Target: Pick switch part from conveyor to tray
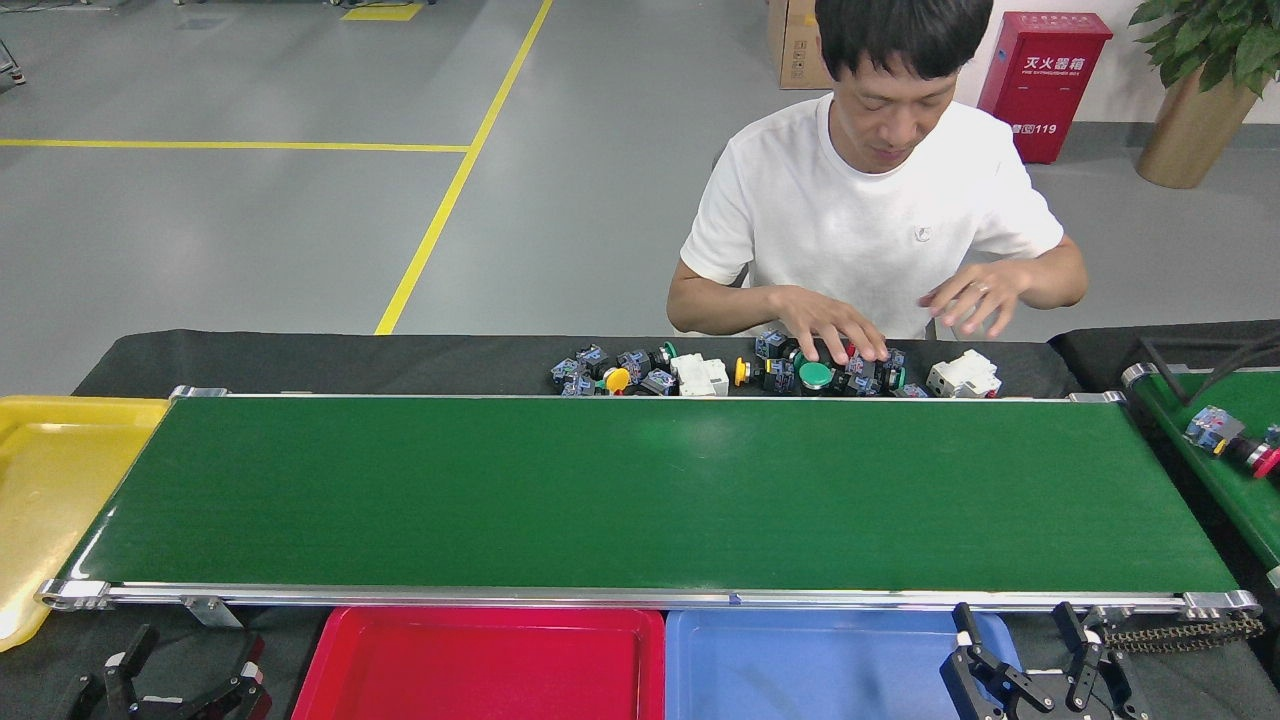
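Nearest the camera, both grippers sit at the bottom edge, cut off by the frame. Left gripper (170,680): dark fingers spread apart, nothing between them, over black cloth left of the red tray (480,625). Right gripper (1030,660): fingers likewise apart and empty, over the right end of the blue tray (800,640). Both trays lie side by side, touching, just near of the belt; their near parts fall outside the view, and what shows of them holds nothing.

Conveyor (650,490): green belt running left to right between silver rails, its surface bare. No switch part lies on it. Yellow tray (50,480) at the left end, partly cut off.

Switch parts (730,372) lie in a loose row on the black cloth just beyond the far rail: blue-and-black bodies with yellow, green and red caps, plus two white blocks. Individual pieces are small and hard to separate. A person (870,200) in a white shirt sits behind them; one hand (830,330) rests on the parts, the other hand (975,295) is raised above the cloth, slightly blurred.

Second belt (1225,450) at the right edge, seen only in part, carries a switch part with a red cap (1235,440)
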Action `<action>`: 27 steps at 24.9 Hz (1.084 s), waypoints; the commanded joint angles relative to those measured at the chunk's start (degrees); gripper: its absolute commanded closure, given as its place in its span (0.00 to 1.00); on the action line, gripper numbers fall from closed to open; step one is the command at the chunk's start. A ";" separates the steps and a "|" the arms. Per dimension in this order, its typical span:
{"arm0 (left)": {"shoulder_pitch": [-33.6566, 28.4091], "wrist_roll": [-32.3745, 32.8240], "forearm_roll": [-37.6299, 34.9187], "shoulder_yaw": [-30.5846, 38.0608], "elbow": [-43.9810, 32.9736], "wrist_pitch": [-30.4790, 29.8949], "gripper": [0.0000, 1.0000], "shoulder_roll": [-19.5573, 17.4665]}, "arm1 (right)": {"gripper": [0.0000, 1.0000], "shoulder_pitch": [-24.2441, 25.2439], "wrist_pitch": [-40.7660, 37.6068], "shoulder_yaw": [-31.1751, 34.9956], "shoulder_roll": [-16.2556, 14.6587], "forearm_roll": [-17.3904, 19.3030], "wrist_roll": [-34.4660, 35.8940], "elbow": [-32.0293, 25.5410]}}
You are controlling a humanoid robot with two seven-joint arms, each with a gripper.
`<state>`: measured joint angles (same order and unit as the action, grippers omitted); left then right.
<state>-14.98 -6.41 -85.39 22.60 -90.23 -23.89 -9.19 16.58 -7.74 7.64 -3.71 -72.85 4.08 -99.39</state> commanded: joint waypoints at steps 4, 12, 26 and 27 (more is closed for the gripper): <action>-0.14 -0.44 -0.13 -0.01 -0.39 -0.01 0.00 -0.21 | 0.01 -0.58 0.18 0.18 0.72 0.07 0.23 -0.98; 0.13 -0.44 0.31 0.78 -0.39 0.16 0.00 -0.21 | 0.01 -0.58 0.54 0.10 1.25 0.07 -0.03 -1.42; 0.48 -0.44 0.31 0.78 0.05 0.16 0.00 -0.39 | 0.01 -7.35 7.39 0.18 1.69 -0.02 -7.77 -0.89; 0.39 -0.44 0.31 0.69 0.05 0.16 0.00 -0.39 | 0.01 -7.35 8.36 0.18 1.60 -0.02 -7.86 -0.89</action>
<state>-14.96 -6.41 -85.29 23.00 -89.69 -23.91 -9.18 9.78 -1.08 7.64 -1.65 -72.85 -3.33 -99.85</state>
